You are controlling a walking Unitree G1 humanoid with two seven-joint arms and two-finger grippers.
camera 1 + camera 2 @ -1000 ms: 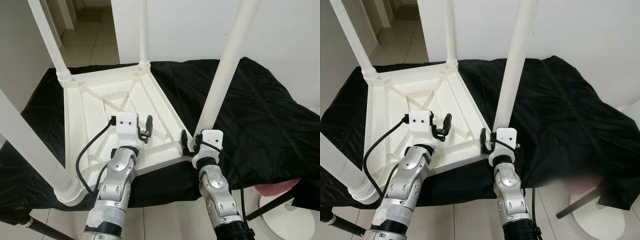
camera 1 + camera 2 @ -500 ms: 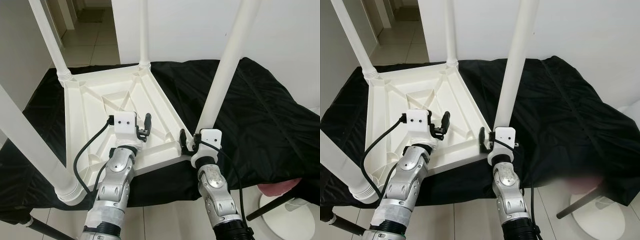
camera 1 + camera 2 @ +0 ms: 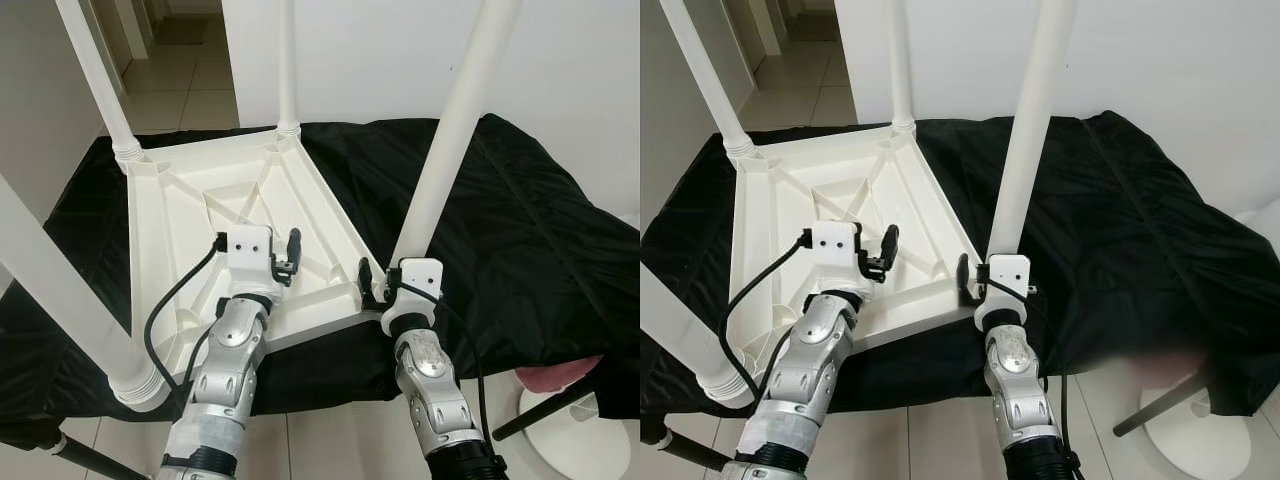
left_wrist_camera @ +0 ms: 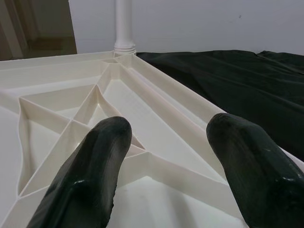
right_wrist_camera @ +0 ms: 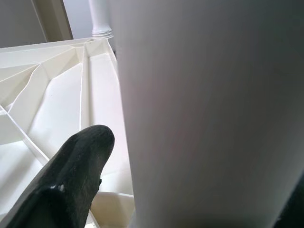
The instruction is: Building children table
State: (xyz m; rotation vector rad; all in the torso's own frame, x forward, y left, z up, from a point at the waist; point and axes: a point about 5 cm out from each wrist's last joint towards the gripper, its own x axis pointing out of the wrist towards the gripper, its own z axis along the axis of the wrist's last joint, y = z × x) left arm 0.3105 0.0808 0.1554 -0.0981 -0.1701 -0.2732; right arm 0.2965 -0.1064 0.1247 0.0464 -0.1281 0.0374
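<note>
Across the middle and left of the head views: white children's table (image 3: 200, 215) lying upside down on a black cloth (image 3: 500, 220), ribbed underside facing up, four white legs pointing upward. Far-left leg (image 3: 95, 70) rising at upper left, far leg (image 3: 287, 65) at top centre, near-left leg (image 3: 60, 300) thick and close at the left edge, near-right leg (image 3: 450, 130) slanting up to the top right. At centre, just left of the middle: left gripper (image 3: 290, 255) hovering above the ribbed underside near the table's near edge, black fingers (image 4: 90, 175) spread apart with nothing between them, white ribs and the far leg visible past them in the left wrist view. At lower centre right: right gripper (image 3: 385, 280) set at the foot of the near-right leg, at the table's near-right corner, one black finger (image 5: 71, 175) beside the leg in the right wrist view, the leg itself huge and close; fingers standing either side of the leg, but contact not possible to tell. At lower right: a round white base (image 3: 575, 440) on the tiled floor (image 3: 330, 445), with something pink (image 3: 550, 378) above it. At upper left: open doorway (image 3: 175, 40) with pale floor tiles.
</note>
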